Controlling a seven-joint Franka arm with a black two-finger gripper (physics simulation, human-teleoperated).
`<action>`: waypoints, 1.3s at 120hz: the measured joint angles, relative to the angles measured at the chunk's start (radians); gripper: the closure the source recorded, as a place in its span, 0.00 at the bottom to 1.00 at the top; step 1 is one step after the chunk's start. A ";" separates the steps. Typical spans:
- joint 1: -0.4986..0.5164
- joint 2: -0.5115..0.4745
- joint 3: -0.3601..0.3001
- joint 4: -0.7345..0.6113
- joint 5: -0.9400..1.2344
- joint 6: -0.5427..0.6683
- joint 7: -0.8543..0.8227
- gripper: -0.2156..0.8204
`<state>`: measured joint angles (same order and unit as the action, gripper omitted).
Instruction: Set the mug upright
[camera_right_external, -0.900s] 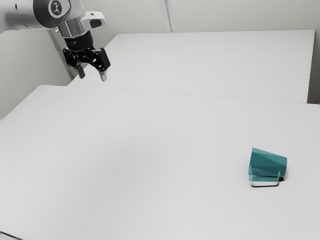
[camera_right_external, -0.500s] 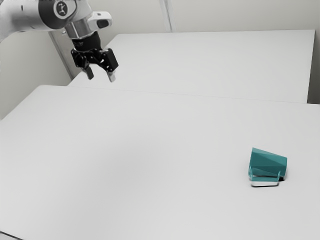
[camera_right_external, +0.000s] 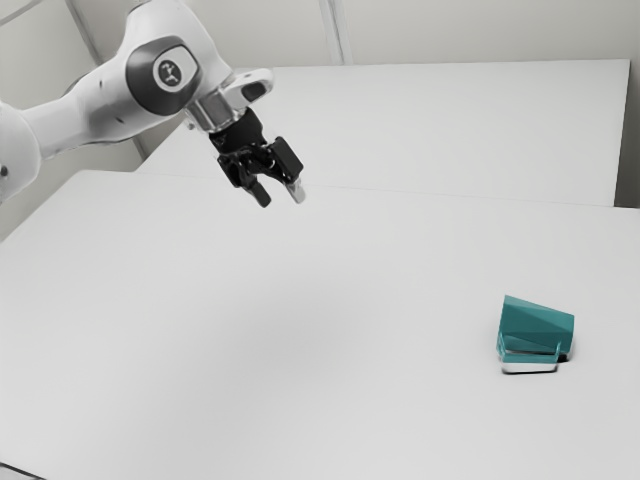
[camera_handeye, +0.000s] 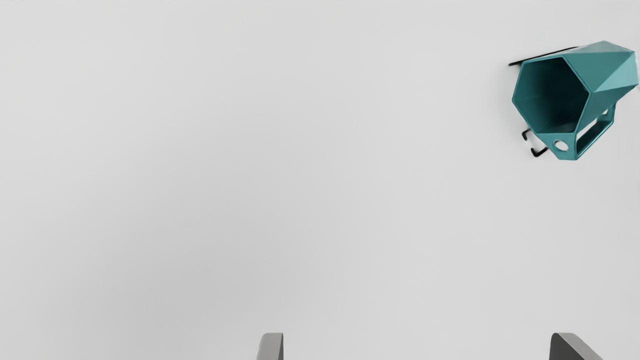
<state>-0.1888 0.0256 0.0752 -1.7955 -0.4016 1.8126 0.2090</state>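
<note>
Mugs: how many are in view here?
1. The mug lies on its side on the table, toward the exterior view's right, away from the open pincer.

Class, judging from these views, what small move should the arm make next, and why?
Probably carry the open gripper across toward the exterior view's right, staying above the table, until it is over the teal mug: the mug lies on its side, well away from the fingers, which have nothing between them.
</note>
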 joint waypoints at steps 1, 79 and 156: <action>0.000 0.000 0.000 -0.005 -0.008 0.004 0.005 0.23; -0.159 0.126 0.000 -0.122 -0.357 0.215 0.312 0.24; -0.280 0.371 -0.011 0.056 -0.497 0.245 0.321 0.24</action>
<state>-0.4685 0.3965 0.0645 -1.7391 -0.8984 2.0581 0.5296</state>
